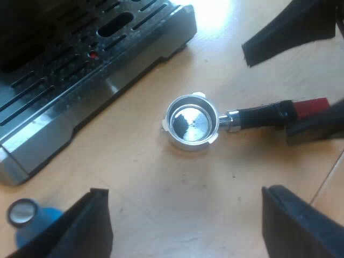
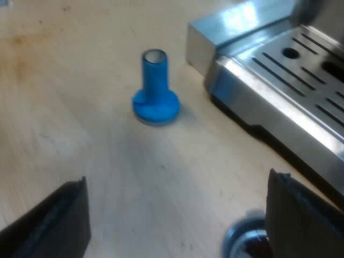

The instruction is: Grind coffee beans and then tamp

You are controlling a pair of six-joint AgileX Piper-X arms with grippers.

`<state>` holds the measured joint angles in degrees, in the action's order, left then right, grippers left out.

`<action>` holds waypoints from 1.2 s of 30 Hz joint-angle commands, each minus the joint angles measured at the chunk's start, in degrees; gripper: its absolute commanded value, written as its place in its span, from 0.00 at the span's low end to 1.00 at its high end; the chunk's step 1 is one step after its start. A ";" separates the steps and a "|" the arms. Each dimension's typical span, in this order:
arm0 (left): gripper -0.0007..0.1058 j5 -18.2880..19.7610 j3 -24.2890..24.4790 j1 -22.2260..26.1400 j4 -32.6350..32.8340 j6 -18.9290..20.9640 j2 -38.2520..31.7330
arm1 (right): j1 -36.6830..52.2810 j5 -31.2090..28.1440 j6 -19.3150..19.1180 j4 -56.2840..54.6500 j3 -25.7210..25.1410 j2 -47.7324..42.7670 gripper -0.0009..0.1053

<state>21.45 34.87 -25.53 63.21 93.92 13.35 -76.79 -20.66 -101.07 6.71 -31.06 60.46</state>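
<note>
The holder (image 1: 191, 122) lies loose on the wooden counter (image 1: 161, 215), near the espresso machine's drip tray (image 1: 80, 80) but apart from it, with its basket (image 1: 189, 124) facing up and its dark handle (image 1: 260, 115) pointing away from the machine to the red end (image 1: 312, 106). The basket is empty: its shiny bottom shows bare, with no grounds in it, so I judge the grinding not yet begun. The left gripper (image 1: 185, 191) hangs above the holder with its fingers released and spread wide, holding nothing, and looks down onto the basket. The right gripper (image 2: 177, 177) also has its fingers spread and empty; seen from the left wrist, they stand on either side of the handle's red end, one just beside it, which reads as lining up to take the holder by the handle and carry it to the machine for grinding. The blue tamper (image 2: 156, 91) stands upright on its broad base on the counter near the tray's corner, stem up, within reach and untouched until there are grounds to press
</note>
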 commanded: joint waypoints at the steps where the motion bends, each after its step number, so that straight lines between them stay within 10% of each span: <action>1: 0.59 -1.98 0.34 -0.28 -0.05 0.06 0.17 | -0.06 1.50 -0.76 6.62 -0.18 3.76 0.67; 11: 0.59 -7.11 0.34 -0.28 -0.05 3.37 2.54 | -0.06 1.53 2.02 19.62 -0.52 15.29 0.67; 24: 0.68 -18.50 0.34 -0.28 -5.45 4.42 23.34 | -0.06 1.13 4.00 19.62 -0.61 17.08 0.67; 36: 0.68 -19.50 0.34 5.97 -13.26 4.30 38.74 | -0.06 1.13 4.00 19.62 -0.61 17.08 0.67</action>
<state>2.24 34.87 -20.33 50.96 97.91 51.63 -76.79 -19.61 -96.85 25.88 -31.30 77.69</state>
